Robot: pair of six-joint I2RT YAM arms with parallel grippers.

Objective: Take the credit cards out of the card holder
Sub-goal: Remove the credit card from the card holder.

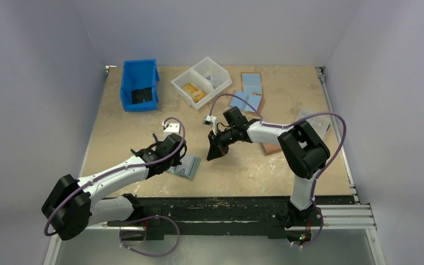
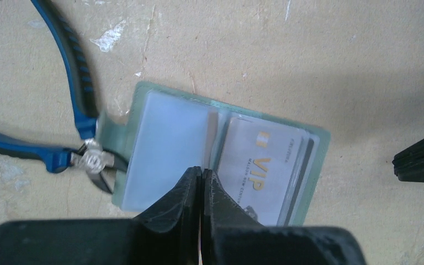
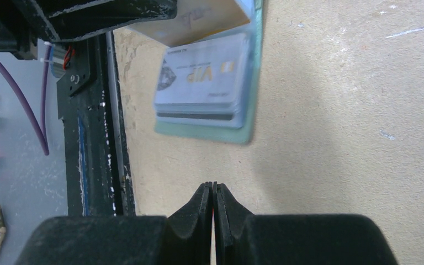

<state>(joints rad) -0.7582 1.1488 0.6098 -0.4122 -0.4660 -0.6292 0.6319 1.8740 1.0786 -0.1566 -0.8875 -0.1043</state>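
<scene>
The teal card holder (image 1: pixel 186 166) lies open and flat on the table near the front edge. In the left wrist view the card holder (image 2: pixel 314 154) shows clear sleeves, with a pale VIP credit card (image 2: pixel 265 165) in the right sleeve and a dark-edged card behind it. My left gripper (image 2: pixel 201 172) is shut, its tips seemingly pinching the holder's fold. My right gripper (image 3: pixel 213 187) is shut and empty, over bare table beside the holder (image 3: pixel 254 77), apart from it. The VIP card (image 3: pixel 204 77) shows there too. The other sleeve (image 3: pixel 199 22) looks tan.
Blue-handled pliers (image 2: pixel 74 83) lie touching the holder's left edge. A blue bin (image 1: pixel 139 85), a white divided tray (image 1: pixel 201 83) and flat light-blue wallets (image 1: pixel 251 91) stand at the back. A salmon wallet (image 1: pixel 270 148) lies under the right arm. The black front rail (image 3: pixel 88 138) is close.
</scene>
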